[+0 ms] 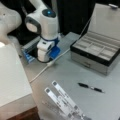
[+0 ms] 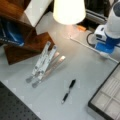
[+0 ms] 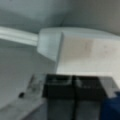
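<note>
Leftmost, in a front view, we noted a wooden stand (image 2: 27, 42) with blue items tucked in it, and a lampshade (image 2: 68, 11) above the grey table (image 2: 82, 75). Beside the stand stood an unfolded metal laptop stand, its upper arms raised off the table, likely set down out of the arm's way. Further right a black pen (image 2: 68, 91) lay loose, well apart from everything. A white cable (image 2: 85, 46) ran across the table toward the arm's base; its white inline switch (image 1: 50, 63) sat just beside the gripper (image 1: 45, 58), which we found lowered close to the table, pointing down. At a front view's right stood an open compartment box (image 1: 96, 51), lid propped up so the trays were reachable.

From the wrist view we saw the two dark fingers (image 3: 60, 86) pressed together with only a seam between them, nothing clamped. The white switch (image 3: 75, 51) lay just beyond the fingertips; whether it touched them we could not tell.
</note>
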Controlling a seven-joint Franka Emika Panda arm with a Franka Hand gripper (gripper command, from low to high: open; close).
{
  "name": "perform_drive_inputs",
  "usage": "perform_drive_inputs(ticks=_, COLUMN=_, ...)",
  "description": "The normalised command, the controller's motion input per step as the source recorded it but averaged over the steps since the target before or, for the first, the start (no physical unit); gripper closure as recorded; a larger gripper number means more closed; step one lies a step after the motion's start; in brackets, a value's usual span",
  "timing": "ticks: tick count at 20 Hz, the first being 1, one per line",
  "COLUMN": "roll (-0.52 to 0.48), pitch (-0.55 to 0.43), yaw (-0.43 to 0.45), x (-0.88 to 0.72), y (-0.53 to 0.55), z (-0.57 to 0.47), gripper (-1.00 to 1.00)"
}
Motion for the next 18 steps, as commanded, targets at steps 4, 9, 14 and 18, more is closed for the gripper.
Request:
perform_drive_inputs(ticks=4, roll=0.034, pitch=-0.486, yaw=0.034, x=-0.65, y=-0.04, z=-0.37, gripper=1.0)
perform_drive_inputs(ticks=9, roll=0.043, pitch=-0.506, yaw=-0.018, x=-0.64, y=0.05, z=-0.36, gripper=1.0)
perform_drive_inputs(ticks=14, roll=0.072, pitch=-0.476, yaw=-0.03, x=-0.64, y=-0.02, z=-0.37, gripper=1.0)
perform_drive_inputs(ticks=18, roll=0.089, pitch=-0.449, yaw=-0.017, x=-0.6, y=-0.22, z=-0.32, gripper=1.0)
